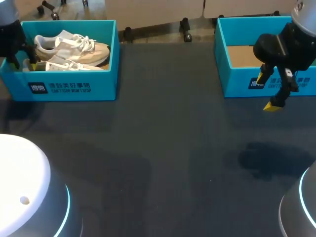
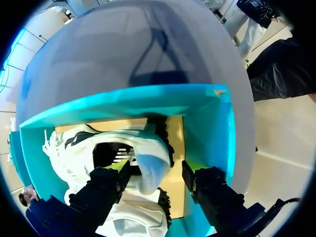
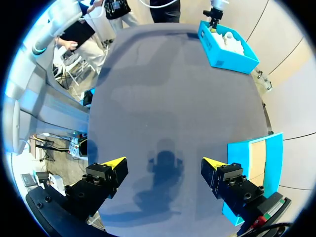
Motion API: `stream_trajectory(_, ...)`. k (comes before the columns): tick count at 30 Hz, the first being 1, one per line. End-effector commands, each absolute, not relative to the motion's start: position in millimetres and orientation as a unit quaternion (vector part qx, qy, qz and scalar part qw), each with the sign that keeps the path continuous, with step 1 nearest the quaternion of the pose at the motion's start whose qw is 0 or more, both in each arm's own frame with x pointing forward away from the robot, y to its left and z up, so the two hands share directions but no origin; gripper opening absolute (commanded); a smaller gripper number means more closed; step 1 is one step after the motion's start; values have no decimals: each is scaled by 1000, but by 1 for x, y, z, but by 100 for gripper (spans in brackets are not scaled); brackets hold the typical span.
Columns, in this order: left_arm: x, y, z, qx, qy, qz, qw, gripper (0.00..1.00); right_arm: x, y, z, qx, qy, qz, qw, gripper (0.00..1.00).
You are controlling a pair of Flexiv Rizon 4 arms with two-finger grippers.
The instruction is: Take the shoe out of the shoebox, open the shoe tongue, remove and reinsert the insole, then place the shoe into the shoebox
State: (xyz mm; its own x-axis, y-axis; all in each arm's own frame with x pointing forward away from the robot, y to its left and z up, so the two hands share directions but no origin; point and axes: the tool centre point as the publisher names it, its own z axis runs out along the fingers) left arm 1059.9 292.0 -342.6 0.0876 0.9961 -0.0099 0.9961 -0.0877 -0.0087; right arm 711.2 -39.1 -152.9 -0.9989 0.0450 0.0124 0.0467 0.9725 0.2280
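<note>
Dark counter (image 1: 173, 148), shoe (image 2: 148, 153) in shoebox (image 1: 74, 89): every step left. Left fingers (image 2: 118, 173) wide astride its heel, right fingers (image 3: 112, 165) wide, holding nothing.

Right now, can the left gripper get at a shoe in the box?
Probably yes: the left gripper sits open inside the box, fingers either side of one shoe, with nothing covering it.

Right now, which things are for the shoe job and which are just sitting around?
For the job: shoebox; pale shoe between the open fingers of the left hand; second shoe beside it.
Just sitting around: other blue box; right hand, open, holding nothing.
</note>
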Motion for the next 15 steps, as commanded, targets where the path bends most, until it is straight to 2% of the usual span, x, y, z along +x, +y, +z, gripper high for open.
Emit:
stream_trajectory(1,1066,292,-353,735,678,-6,0,74,713,-38,-153,-24,-993,-113,5,100)
stream_trajectory(3,1068,292,-356,734,679,-6,1,76,713,-38,-153,-24,-993,-113,5,100)
stream_trajectory(9,1064,293,-359,734,679,-5,5,73,713,-38,-153,-24,-993,-113,5,100)
stream_trajectory(15,1061,295,-368,734,680,-7,4,81,713,-38,-153,-24,-993,-113,5,100)
